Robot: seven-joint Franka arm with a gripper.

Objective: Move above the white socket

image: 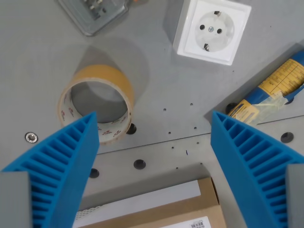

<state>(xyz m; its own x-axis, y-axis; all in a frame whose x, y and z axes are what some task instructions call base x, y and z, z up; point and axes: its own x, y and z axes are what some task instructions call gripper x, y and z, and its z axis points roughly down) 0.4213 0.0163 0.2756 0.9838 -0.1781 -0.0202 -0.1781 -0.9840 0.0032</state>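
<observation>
Item: white socket (212,30), single round-faced wall outlet in a square frame, lying face up on the grey perforated table (42,52). Position: about 1 o'clock in the wrist view, well apart from the gripper.

Item: gripper (153,124), two blue ribbed fingers (66,161), spread wide and holding nothing; bare table shows between them.

Item: roll of tape (95,102), tan, lying on its side at 10 o'clock, just beside the finger on the wrist view's left.

Item: blue and yellow tube (275,88), labelled, at 3 o'clock, close to the finger on the wrist view's right; its lower end is hidden.

Item: cardboard box (156,211), barcode label, at 6 o'clock.

Item: grey metal-framed object (95,12), at 11 o'clock, cut off by the frame; its kind cannot be told.

Handling note: the step appears barely begun. The arm would likely need to travel toward 1 o'clock until the socket sits centred between the fingertips, holding height so the fingers pass clear of the tape and the tube. Fingers need not close; the task asks only for a hover.
</observation>
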